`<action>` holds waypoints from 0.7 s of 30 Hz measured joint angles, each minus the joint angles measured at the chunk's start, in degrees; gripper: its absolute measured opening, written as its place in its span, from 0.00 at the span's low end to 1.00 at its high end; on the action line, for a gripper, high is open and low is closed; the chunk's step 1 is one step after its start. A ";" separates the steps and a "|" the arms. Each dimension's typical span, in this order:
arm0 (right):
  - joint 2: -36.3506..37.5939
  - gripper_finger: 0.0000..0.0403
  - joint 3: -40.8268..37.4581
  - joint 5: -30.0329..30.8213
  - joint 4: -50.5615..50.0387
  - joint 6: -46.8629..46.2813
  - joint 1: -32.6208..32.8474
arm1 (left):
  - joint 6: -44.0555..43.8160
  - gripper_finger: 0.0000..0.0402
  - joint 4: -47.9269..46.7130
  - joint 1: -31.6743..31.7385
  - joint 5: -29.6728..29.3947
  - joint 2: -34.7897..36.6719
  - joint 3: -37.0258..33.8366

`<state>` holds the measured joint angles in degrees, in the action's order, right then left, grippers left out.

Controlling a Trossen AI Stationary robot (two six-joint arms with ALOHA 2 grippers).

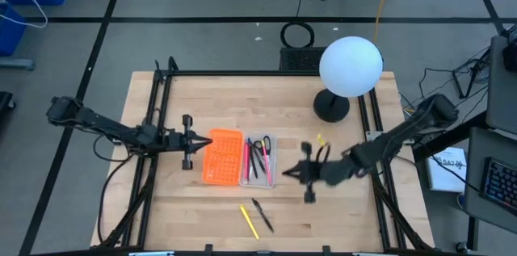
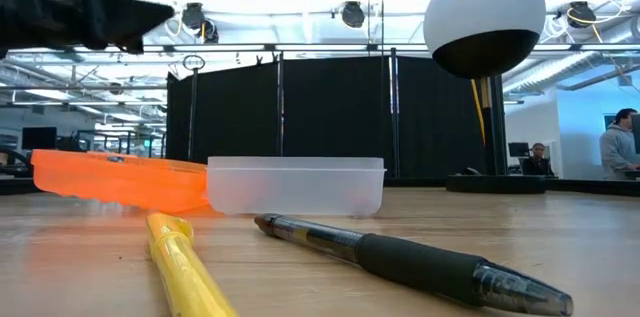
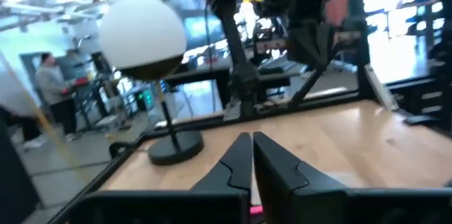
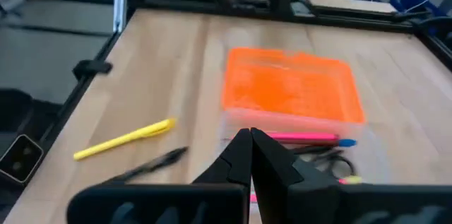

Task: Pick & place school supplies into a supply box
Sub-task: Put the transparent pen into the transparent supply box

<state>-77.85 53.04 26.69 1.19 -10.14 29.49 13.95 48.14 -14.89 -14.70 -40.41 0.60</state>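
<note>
The supply box lies open on the table: its orange gridded panel (image 1: 221,157) (image 4: 289,86) sits flat beside the clear tray (image 1: 270,177) (image 2: 295,185). Pink and dark pens (image 1: 260,159) and black-handled scissors (image 4: 328,159) lie in the tray. A yellow pen (image 1: 249,221) (image 2: 185,267) and a black pen (image 1: 262,215) (image 2: 410,257) lie flat on the wood nearer the near edge. My left gripper (image 1: 212,140) (image 3: 251,143) is shut, just left of the orange panel. My right gripper (image 1: 283,174) (image 4: 250,139) is shut, just right of the tray, holding nothing.
A lamp with a white globe (image 1: 350,66) stands on a dark round base (image 1: 331,107) near the far right of the table. Black frame rails (image 1: 157,127) run along the left and right sides. People stand in the room beyond (image 2: 620,142).
</note>
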 joint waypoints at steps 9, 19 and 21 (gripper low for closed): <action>-5.65 0.00 5.48 11.68 1.61 -6.78 8.14 | 1.36 0.01 -21.73 -6.02 -4.83 19.47 0.00; -14.66 0.00 15.10 6.29 -1.27 -24.25 8.08 | -2.67 0.10 -29.39 -7.00 -4.91 25.45 0.02; -19.28 0.00 21.57 2.78 -4.87 -25.85 8.02 | -3.58 0.12 -29.62 -7.00 -4.86 25.45 0.02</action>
<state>-97.13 74.60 29.47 -3.68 -35.99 37.50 10.37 18.52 -21.89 -19.56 -14.96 0.62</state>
